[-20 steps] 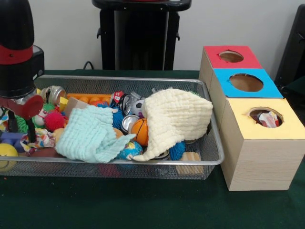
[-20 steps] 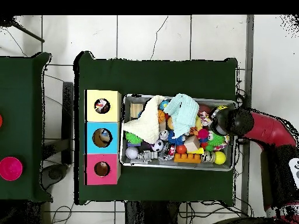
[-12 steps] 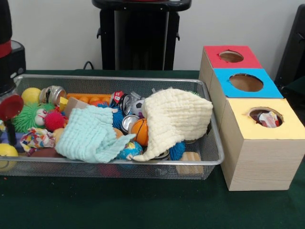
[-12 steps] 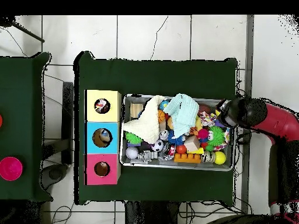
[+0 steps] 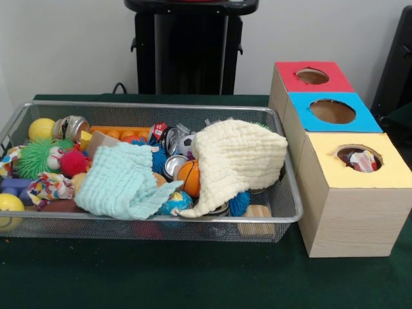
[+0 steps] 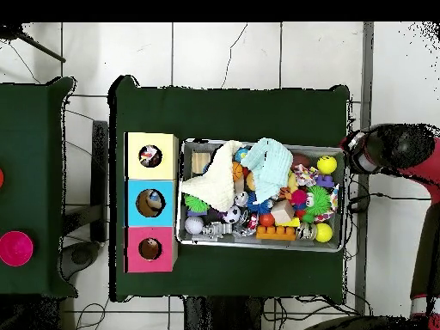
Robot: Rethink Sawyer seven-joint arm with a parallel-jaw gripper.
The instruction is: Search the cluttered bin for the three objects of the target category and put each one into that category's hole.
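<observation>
Hanging off past the end of the wire bin [image 6: 262, 245], the gripper [image 6: 357, 151] shows only from above, and I cannot tell how it is set. It looks like the searching step. The bin's toys lie half under a cream cloth [image 5: 235, 158] and a mint cloth [image 5: 122, 180]. Next it must pick one and carry it to the three-hole box [image 5: 351, 187].

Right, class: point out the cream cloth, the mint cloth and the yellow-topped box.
cream cloth [image 5: 238, 158], front view, middle of its draped top.
mint cloth [image 5: 122, 180], front view, centre of the folds.
yellow-topped box [image 5: 386, 170], front view, bare yellow top right of the hole.
</observation>
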